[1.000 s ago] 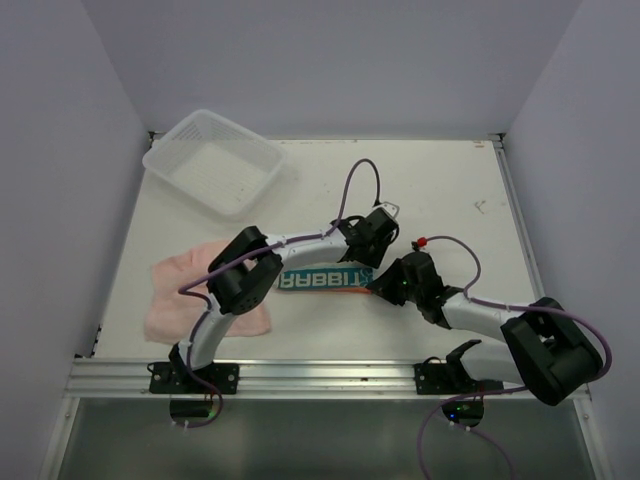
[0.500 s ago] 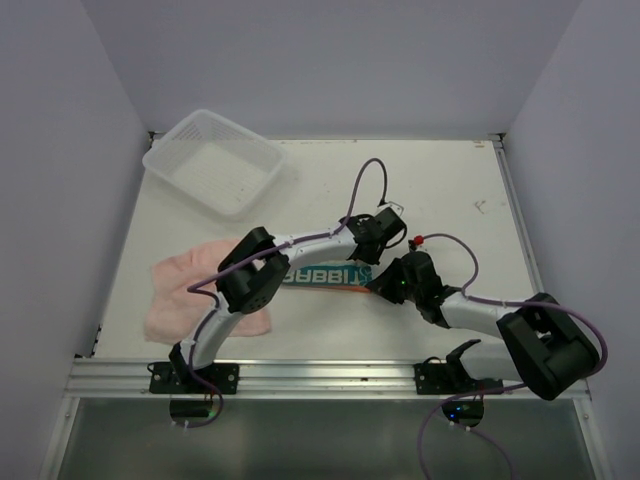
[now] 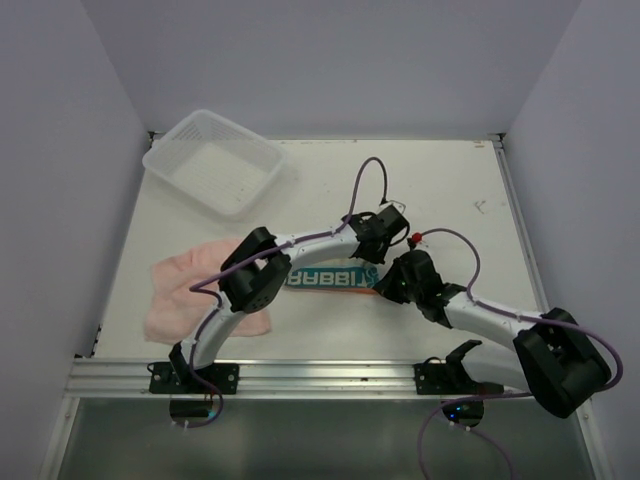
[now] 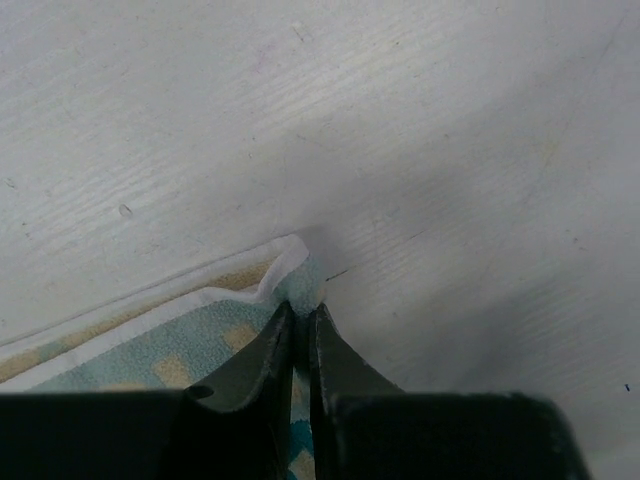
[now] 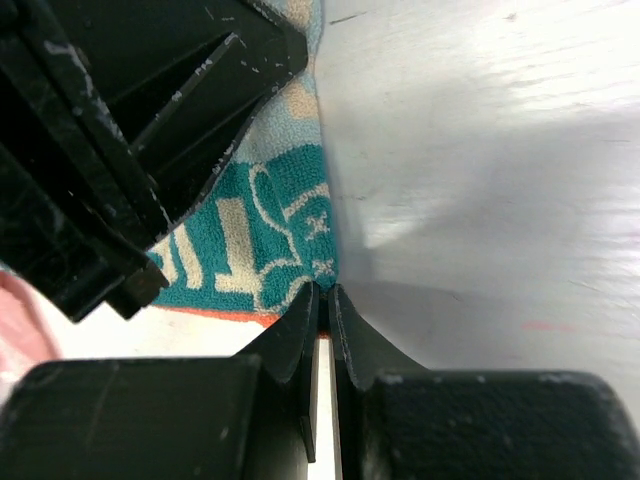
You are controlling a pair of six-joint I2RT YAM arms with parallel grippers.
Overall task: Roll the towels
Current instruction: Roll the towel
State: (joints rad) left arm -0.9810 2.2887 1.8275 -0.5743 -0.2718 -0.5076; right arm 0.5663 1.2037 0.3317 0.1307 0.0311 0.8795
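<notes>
Neither towel is rolled at this point. The printed towel (image 3: 325,279) lies flat in the middle of the counter (image 3: 450,190), lettering up, stretched from 9 o'clock to 3 o'clock. There is no curl or tube at either end in the overhead view.

Both arms have converged on its 3 o'clock end. The left tool (image 4: 302,315) has its jaws nearly together, pinching the far corner of the cloth, where the pale border bunches up just ahead of the tips. The right tool (image 5: 322,295) is pinched too, on the near corner of that same end, right where the teal print meets the orange edge. The two tools sit close beside each other, and the left one's black body fills the upper left of the right wrist view.

It looks like the opening grip for the first roll. With both corners of one short end taken, the job now would be to turn that edge over and work it toward 9 o'clock.

The pink towel (image 3: 180,290) sits at about 8 o'clock from the printed one, spread out loose and rumpled, partly under the left arm. It looks untouched. The basket (image 3: 152,160) waits at 11 o'clock, and nothing rolled shows in it.

So the first roll is barely begun and the second towel is all still to do.
</notes>
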